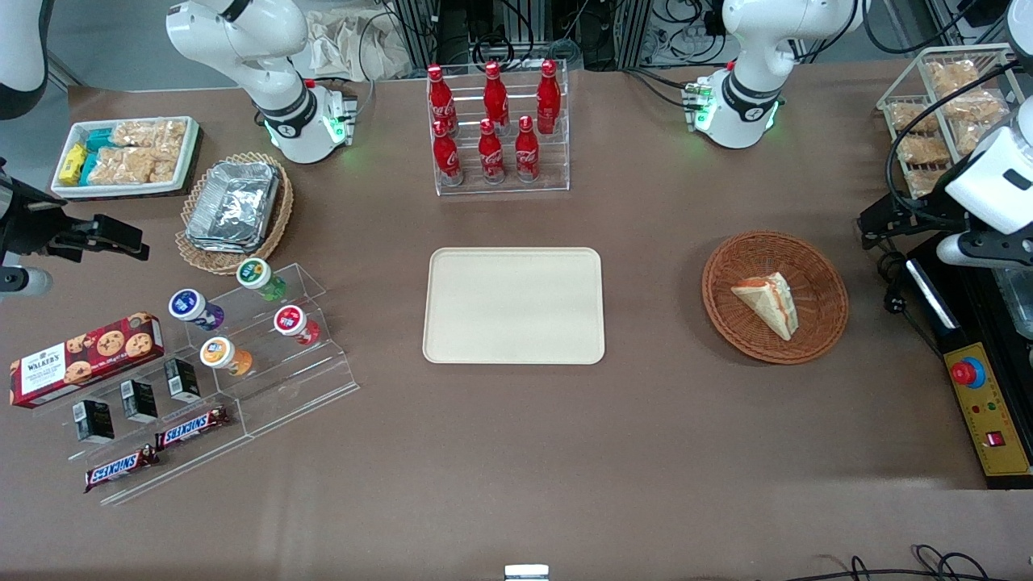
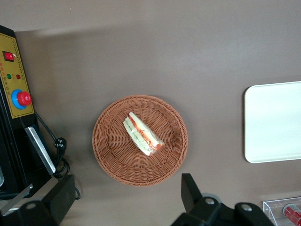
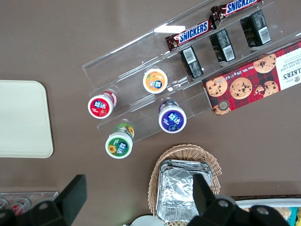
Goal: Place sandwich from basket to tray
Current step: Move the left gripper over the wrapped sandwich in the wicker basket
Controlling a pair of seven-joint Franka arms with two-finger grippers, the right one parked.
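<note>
Working from the flat cream-beige rectangular tray [image 1: 514, 305], bare, to the round reddish-brown wicker basket [image 2: 139, 140], I see the pale triangular sandwich [image 2: 143, 133] inside; my gripper [image 2: 124, 200], spread, hovers above: descend centred, pinch bread faces.

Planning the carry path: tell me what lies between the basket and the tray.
Nothing: front view shows only bare brown table between basket and tray. Sandwich sits in basket; gripper, open, is high above it.
</note>
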